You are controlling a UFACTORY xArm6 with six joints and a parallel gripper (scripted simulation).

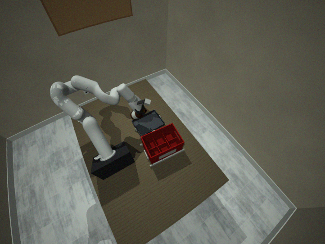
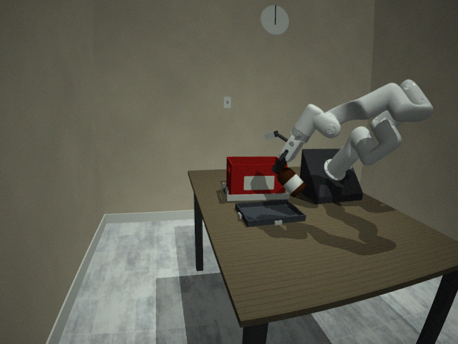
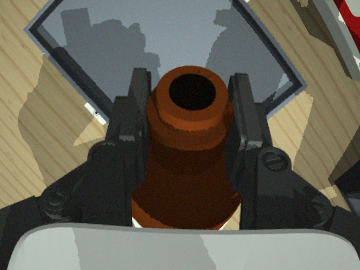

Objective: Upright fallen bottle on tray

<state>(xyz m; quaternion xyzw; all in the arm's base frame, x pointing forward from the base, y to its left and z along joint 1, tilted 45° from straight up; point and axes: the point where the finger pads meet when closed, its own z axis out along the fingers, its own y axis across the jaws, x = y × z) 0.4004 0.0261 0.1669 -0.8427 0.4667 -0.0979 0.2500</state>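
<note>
Brown and glossy, with a white label band, the bottle [image 1: 137,114] [image 2: 290,180] [image 3: 189,170] is gripped near its neck by the gripper [image 1: 142,109] [image 2: 280,165] [image 3: 188,94], raised above the bench [image 1: 168,194] [image 2: 332,266] [image 3: 17,165]. Its long axis slants, mouth up toward the wrist and round base lower, swung back toward the arm's side, so the coming move likely needs the bottle brought upright and over the dark, shallow rectangular tray. Beyond the tray stands the red, six-compartment crate [image 1: 162,142] [image 2: 255,166] [image 3: 352,20].

So the glossy white six-joint arm [image 1: 103,95] [image 2: 364,107] is bent way over, its black two-finger metal gripper [image 1: 143,108] [image 2: 280,166] [image 3: 188,94] angled downward, fingers clamped partway shut.
</note>
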